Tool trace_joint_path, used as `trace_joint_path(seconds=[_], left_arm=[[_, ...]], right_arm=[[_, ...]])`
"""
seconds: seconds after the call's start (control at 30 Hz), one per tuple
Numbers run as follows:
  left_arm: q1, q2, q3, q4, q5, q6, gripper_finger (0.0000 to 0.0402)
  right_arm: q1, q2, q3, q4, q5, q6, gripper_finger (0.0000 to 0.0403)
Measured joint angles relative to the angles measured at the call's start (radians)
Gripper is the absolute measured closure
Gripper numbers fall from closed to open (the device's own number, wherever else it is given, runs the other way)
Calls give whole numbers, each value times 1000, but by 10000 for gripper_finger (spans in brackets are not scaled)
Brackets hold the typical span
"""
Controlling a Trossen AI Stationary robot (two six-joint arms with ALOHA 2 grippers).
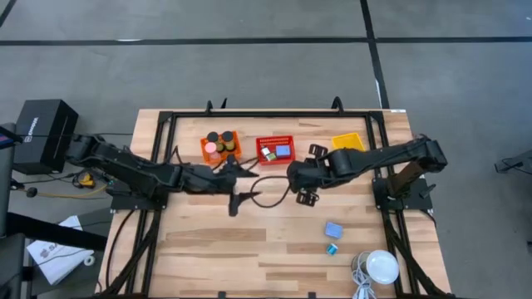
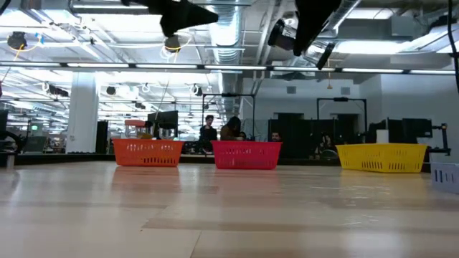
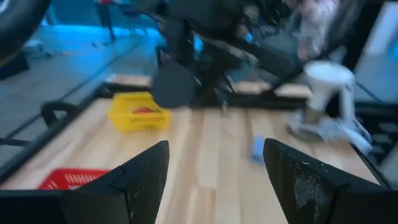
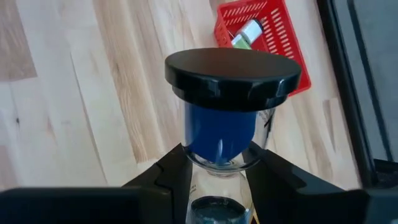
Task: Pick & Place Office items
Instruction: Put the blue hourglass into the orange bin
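I have the right gripper [image 4: 214,171] clamped on a blue ink bottle [image 4: 222,124] with a black cap, mid-table near the red basket [image 1: 274,149] (back edge); keep it upright, lower gently; left gripper [image 3: 214,180] spread wide, empty.

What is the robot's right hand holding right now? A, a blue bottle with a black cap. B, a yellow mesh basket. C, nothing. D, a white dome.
A: the right wrist view shows the right hand clamped around a blue bottle with a black cap, held above the table.
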Motion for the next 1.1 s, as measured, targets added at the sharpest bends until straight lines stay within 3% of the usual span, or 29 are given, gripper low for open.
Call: trace_joint_path(seconds=[0.1,0.4,0.57,0.7,1.1], left_arm=[[45,43,0,95,17,0,147],[195,174,0,208,248,80,142],[258,224,1,294,301,103,115],[283,280,1,407,440,103,92],[281,402,117,483,485,105,77]], right_arm=[[-8,-2,0,9,-16,0,284],[-9,8,-1,38,-45,-10,270],[-15,8,0,50,-46,-10,277],[-29,8,0,58,-52,-10,283],[-63,8,0,102,-89,-34,281]])
